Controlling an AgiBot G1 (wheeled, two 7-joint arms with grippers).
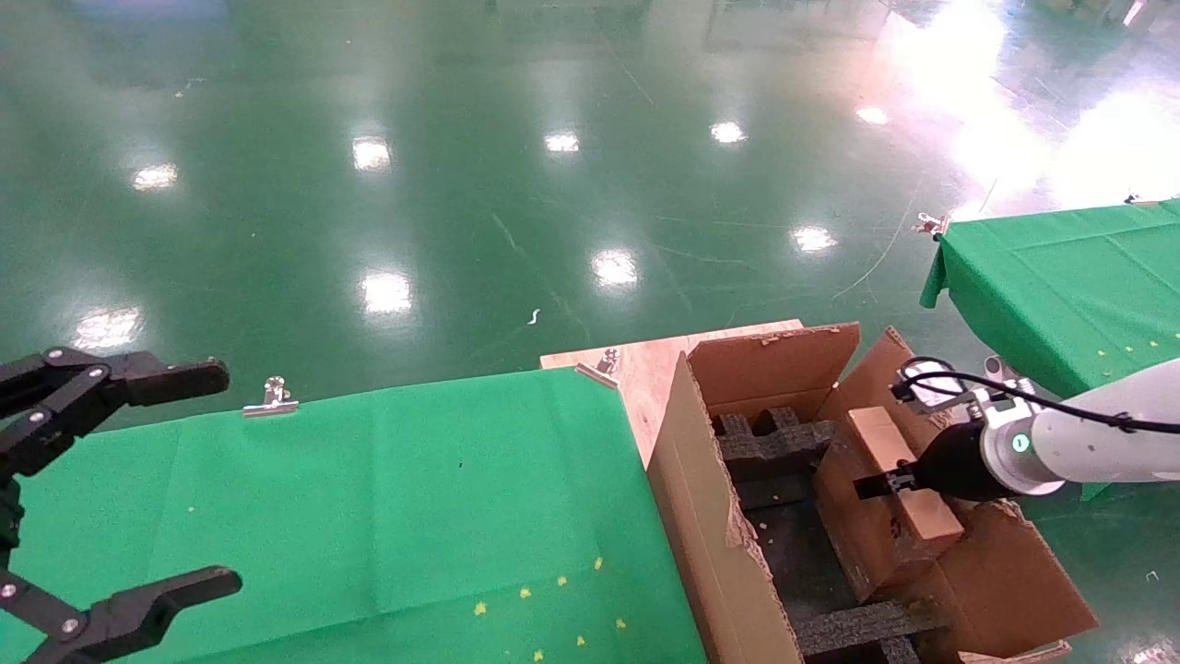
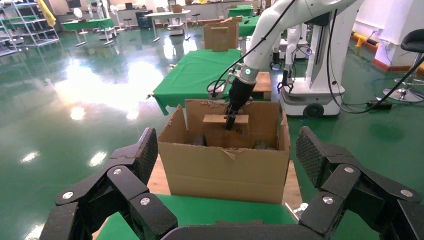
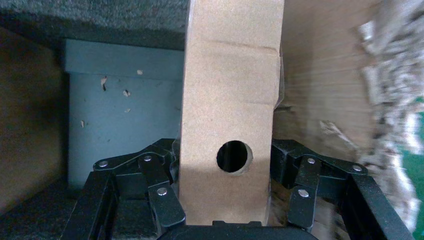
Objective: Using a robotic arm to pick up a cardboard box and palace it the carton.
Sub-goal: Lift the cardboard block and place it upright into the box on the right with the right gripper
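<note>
Small flat brown cardboard box, long axis stretching away from the clamped right tool, inside large torn-flapped brown carton; left tool apart above green-clothed desk; glossy green floor.

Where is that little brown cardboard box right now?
In the head view, the cardboard box sits on the right, inside the open carton, beside the black foam inserts, clamped by the right gripper.

Open green cloth left of carton, black foam inserts and raised flaps crowding its inside
</note>
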